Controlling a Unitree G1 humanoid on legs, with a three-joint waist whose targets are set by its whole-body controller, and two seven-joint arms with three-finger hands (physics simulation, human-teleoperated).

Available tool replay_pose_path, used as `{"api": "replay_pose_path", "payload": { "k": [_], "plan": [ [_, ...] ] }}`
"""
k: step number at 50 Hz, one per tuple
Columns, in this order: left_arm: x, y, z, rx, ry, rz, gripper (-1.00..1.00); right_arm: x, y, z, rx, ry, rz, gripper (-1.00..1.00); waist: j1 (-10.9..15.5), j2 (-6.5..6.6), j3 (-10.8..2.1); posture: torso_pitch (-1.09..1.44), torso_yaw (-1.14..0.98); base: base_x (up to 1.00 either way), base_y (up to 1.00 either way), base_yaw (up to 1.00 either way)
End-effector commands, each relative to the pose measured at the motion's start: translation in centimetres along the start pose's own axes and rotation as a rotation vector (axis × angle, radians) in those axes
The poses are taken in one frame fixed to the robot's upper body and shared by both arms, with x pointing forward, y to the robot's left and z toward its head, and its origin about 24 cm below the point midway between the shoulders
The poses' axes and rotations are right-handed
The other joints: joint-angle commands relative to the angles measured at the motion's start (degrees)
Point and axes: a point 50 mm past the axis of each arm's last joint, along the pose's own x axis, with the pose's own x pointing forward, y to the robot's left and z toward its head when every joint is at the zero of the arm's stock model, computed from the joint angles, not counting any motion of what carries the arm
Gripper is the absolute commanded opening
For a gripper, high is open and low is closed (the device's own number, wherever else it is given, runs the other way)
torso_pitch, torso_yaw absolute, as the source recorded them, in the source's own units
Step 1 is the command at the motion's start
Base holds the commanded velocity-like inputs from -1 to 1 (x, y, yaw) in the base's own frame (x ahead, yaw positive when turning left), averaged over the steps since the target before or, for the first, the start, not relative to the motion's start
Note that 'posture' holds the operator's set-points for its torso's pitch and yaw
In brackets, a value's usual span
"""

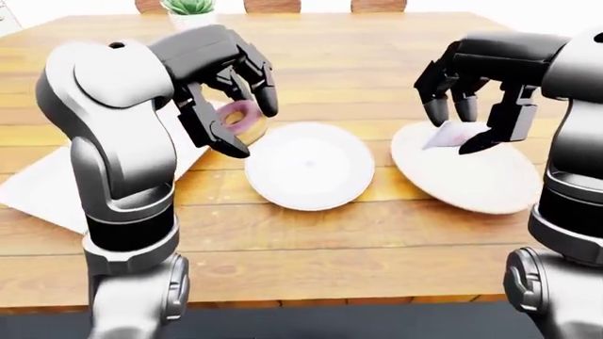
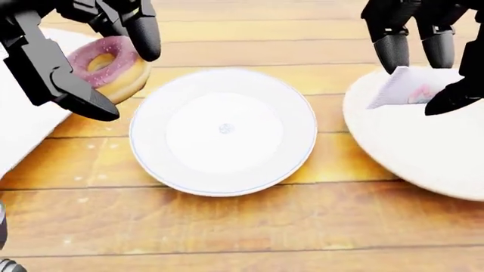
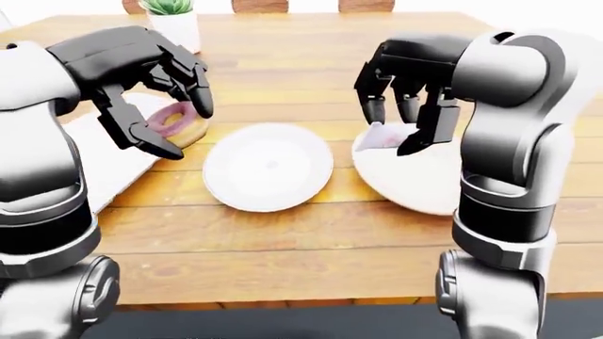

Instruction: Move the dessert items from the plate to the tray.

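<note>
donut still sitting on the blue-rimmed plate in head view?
No. The donut is gripped in the left robot hand, off the view's left of the bare blue-rimmed plate.

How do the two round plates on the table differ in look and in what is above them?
The middle plate is smooth white with a thin blue rim line; the right plate is cream with a textured rim and looks larger. The middle plate is bare with no hand over it; above the right plate the right hand holds a pale wrapped packet. Both are round and lie on the wooden table.
</note>
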Motion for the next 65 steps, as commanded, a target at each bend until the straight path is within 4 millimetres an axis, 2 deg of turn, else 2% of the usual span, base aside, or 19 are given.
{"api": "replay_pose_path", "payload": {
  "k": [1, 5, 9, 11, 17, 21, 23, 24, 25, 28, 32, 34, 37, 42, 44, 49, 58, 62, 65],
  "plan": [
    [-1.18, 1.48, 0.65, 0.023, -0.019, 0.095, -0.4, -0.88, -1.23, 0.79, -0.032, -0.02, -0.077, -0.88, 0.65, -0.31, -1.5, 0.0, 0.0, 0.0, 0.47, 0.0],
    [-1.24, 1.6, 0.69, 0.024, -0.02, 0.096, -0.4, -0.86, -1.28, 0.83, -0.034, -0.019, -0.077, -0.88, 0.8, 2.57, -0.22, 0.0, 0.0, 0.0, 0.47, 0.0],
    [-1.24, 1.51, 0.56, 0.024, -0.018, 0.094, -0.4, -0.84, -1.14, 0.84, -0.029, -0.02, -0.073, -0.88, 0.08, 7.83, -2.31, 0.0, 0.0, 0.0, 0.62, 0.0],
    [-1.3, 1.56, 0.65, 0.025, -0.019, 0.094, -0.4, -0.81, -1.1, 0.76, -0.029, -0.019, -0.073, -0.87, 0.58, 6.82, -0.53, 0.0, 0.0, 0.0, 0.62, 0.0],
    [-1.49, 1.63, 0.78, 0.027, -0.021, 0.094, -0.4, -0.96, -1.21, 0.85, -0.027, -0.022, -0.075, -0.87, 0.33, 3.52, 0.12, 0.0, 0.0, 0.0, 0.62, 0.0],
    [-1.4, 1.43, 0.63, 0.03, -0.019, 0.09, -0.41, -0.89, -1.04, 0.86, -0.025, -0.022, -0.074, -0.87, 0.5, 1.74, 0.03, 0.0, 0.0, 0.0, 0.62, 0.0],
    [-1.4, 1.38, 0.62, 0.029, -0.019, 0.089, -0.41, -0.83, -1.01, 0.88, -0.024, -0.023, -0.073, -0.87, 0.68, -0.73, -0.91, 0.0, 0.0, 0.0, 0.62, 0.0],
    [-1.36, 1.35, 0.58, 0.029, -0.019, 0.088, -0.4, -0.78, -0.96, 0.88, -0.024, -0.023, -0.072, -0.87, 0.13, 1.15, -0.41, 0.0, 0.0, 0.0, 0.62, 0.0],
    [-1.29, 1.34, 0.5, 0.029, -0.018, 0.088, -0.41, -0.75, -0.94, 0.87, -0.024, -0.023, -0.072, -0.87, 0.59, -0.22, -1.02, 0.0, 0.0, 0.0, 0.61, 0.0],
    [-1.31, 1.34, 0.47, 0.029, -0.017, 0.088, -0.41, -0.68, -0.9, 0.9, -0.023, -0.024, -0.071, -0.88, 1.33, -0.35, -2.34, 0.0, 0.0, 0.0, 0.62, 0.0],
    [-1.47, 1.46, 0.53, 0.03, -0.018, 0.089, -0.41, -0.8, -1.03, 0.96, -0.025, -0.023, -0.071, -0.87, 0.81, 3.16, -0.87, 0.0, 0.0, 0.0, 0.62, 0.0],
    [-1.52, 1.54, 0.59, 0.031, -0.018, 0.09, -0.41, -0.83, -1.14, 1.03, -0.026, -0.024, -0.072, -0.87, 0.77, 7.73, -1.6, 0.0, 0.0, 0.0, 0.62, 0.0],
    [-1.55, 1.55, 0.54, 0.03, -0.018, 0.091, -0.41, -0.76, -1.16, 1.07, -0.025, -0.025, -0.072, -0.87, 1.14, 6.9, -0.38, 0.0, 0.0, 0.0, 0.62, 0.0],
    [-1.55, 1.54, 0.58, 0.029, -0.022, 0.089, -0.4, -0.77, -1.32, 1.14, -0.025, -0.025, -0.075, -0.87, 1.08, 4.53, -0.85, 0.0, 0.0, 0.0, 0.62, 0.0],
    [-1.54, 1.43, 0.5, 0.03, -0.021, 0.086, -0.4, -0.66, -1.33, 1.06, -0.014, -0.023, -0.079, -0.83, 1.11, 2.61, 0.16, 0.0, 0.0, 0.0, 0.23, 0.0],
    [-1.45, 1.25, 0.53, 0.032, -0.022, 0.081, -0.4, -0.68, -1.28, 1.08, -0.006, -0.026, -0.082, -0.8, 0.74, 4.2, -0.03, 0.0, 0.0, 0.0, 0.0, 0.0],
    [-1.48, 1.21, 0.55, 0.033, -0.023, 0.08, -0.41, -0.62, -1.14, 1.15, 0.0, -0.032, -0.083, -0.8, 1.71, 2.29, 1.31, 0.0, 0.0, 0.0, 0.0, 0.0],
    [-1.49, 1.27, 0.51, 0.034, -0.023, 0.079, -0.4, -0.36, -0.95, 1.21, -0.001, -0.037, -0.078, -0.82, 2.65, -0.08, 0.77, 0.0, 0.0, 0.0, 0.0, 0.0],
    [-1.56, 1.38, 0.6, 0.034, -0.025, 0.082, -0.41, -0.22, -1.47, 1.66, 0.005, -0.049, -0.096, -0.83, 2.68, 0.7, 0.74, 0.0, 0.0, 0.0, 0.0, 0.0]
  ]
}}
